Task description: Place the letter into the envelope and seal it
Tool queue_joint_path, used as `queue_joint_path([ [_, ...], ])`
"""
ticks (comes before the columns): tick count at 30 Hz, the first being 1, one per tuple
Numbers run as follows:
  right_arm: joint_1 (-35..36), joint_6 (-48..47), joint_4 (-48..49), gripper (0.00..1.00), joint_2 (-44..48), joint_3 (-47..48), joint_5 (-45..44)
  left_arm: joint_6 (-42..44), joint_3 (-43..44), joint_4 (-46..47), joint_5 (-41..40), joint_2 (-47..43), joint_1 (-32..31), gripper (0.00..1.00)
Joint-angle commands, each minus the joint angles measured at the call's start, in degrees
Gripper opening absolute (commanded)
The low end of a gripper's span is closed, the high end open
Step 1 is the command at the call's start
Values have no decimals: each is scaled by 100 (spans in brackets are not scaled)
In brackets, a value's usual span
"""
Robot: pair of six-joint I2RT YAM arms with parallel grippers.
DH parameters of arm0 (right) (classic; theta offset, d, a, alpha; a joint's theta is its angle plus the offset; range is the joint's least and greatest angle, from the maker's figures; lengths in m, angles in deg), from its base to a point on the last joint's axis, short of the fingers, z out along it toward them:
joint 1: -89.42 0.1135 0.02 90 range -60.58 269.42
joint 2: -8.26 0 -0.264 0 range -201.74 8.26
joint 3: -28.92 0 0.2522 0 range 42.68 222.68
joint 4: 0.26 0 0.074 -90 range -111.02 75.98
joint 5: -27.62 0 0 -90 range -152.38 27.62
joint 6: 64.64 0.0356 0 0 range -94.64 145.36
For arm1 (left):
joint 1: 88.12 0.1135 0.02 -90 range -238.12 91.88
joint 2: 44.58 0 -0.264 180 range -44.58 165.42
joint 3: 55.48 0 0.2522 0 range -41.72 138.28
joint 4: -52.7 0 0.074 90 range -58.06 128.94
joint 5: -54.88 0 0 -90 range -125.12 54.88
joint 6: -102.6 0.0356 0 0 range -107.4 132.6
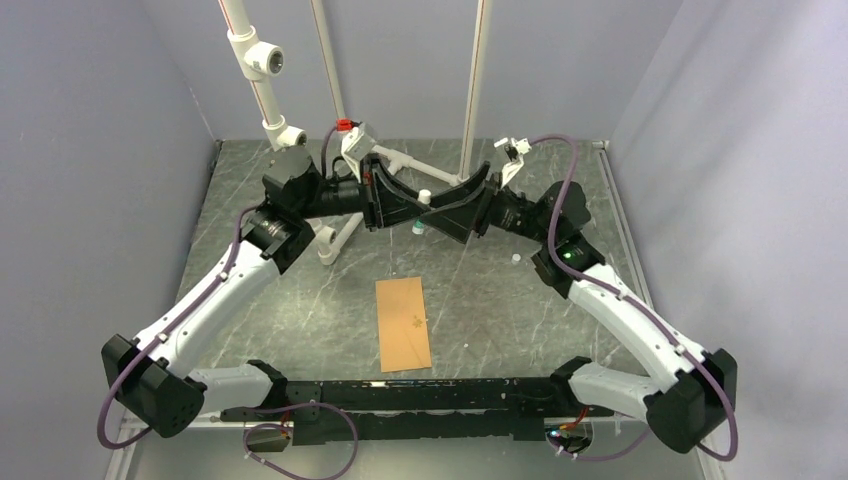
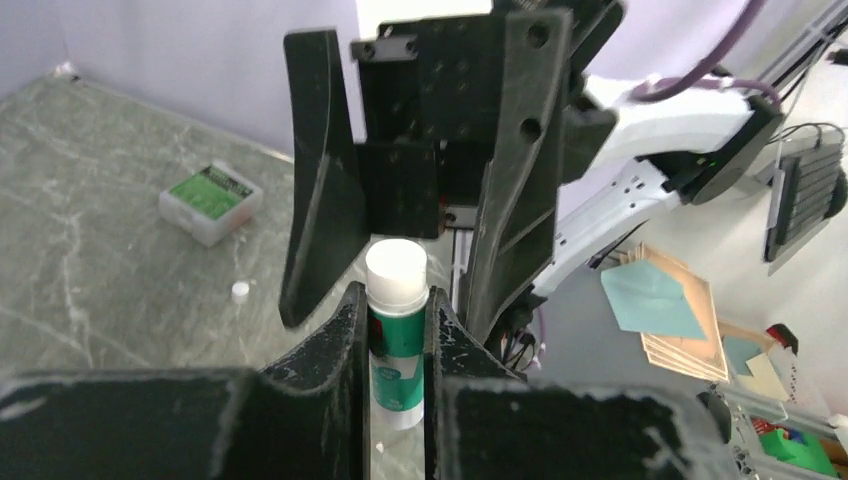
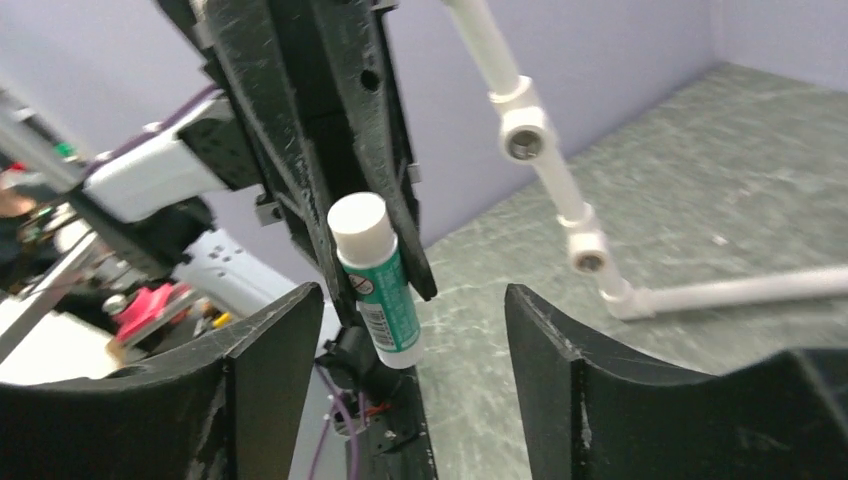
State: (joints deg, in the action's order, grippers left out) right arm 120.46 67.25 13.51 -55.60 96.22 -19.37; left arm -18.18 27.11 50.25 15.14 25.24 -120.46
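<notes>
Over grey marbled table (image 1: 300, 300), L fingers (image 2: 335, 350) clamp green-label glue stick (image 2: 396, 340), print unreadable; R fingers (image 3: 270, 370) wide apart.

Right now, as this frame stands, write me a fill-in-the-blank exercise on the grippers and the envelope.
1. The left gripper is ____ on the green-labelled glue stick.
2. The right gripper faces it with its jaws ____, touching nothing.
3. The brown ____ lies flat on the table, near the arms' bases.
Missing words: shut, open, envelope.

Robot lab cell: lavender walls (image 1: 90, 150), white pipe frame (image 1: 264, 60)
</notes>
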Motion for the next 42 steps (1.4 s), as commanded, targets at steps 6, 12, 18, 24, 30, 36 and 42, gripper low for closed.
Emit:
queue_joint_path([
  [6, -334, -883, -4439, 75, 227, 2064, -2066, 3962, 1410, -3605, -333, 393, -34, 2],
  [12, -218, 6, -5250, 73, -396, 2714, -2445, 4567, 1713, -3950, -1024, 774, -37, 2],
  [18, 83, -109, -5710, 70, -858, 3086, -2636, 4792, 1877, -4103, -1096, 1019, -43, 2],
  [24, 226, 10, -5593, 64, -1065, 2984, -2637, 4814, 1839, -4136, -928, 1077, -53, 3],
  [30, 358, 245, -5285, 58, -1093, 2795, -2681, 4827, 1901, -4204, -850, 1159, -75, 2],
  [36, 436, 242, -5381, 56, -1251, 2873, -2639, 4895, 1923, -4264, -854, 1200, -117, 2],
  [42, 472, 247, -5388, 29, -1324, 2899, -2517, 4922, 1945, -4306, -966, 1195, -131, 2],
])
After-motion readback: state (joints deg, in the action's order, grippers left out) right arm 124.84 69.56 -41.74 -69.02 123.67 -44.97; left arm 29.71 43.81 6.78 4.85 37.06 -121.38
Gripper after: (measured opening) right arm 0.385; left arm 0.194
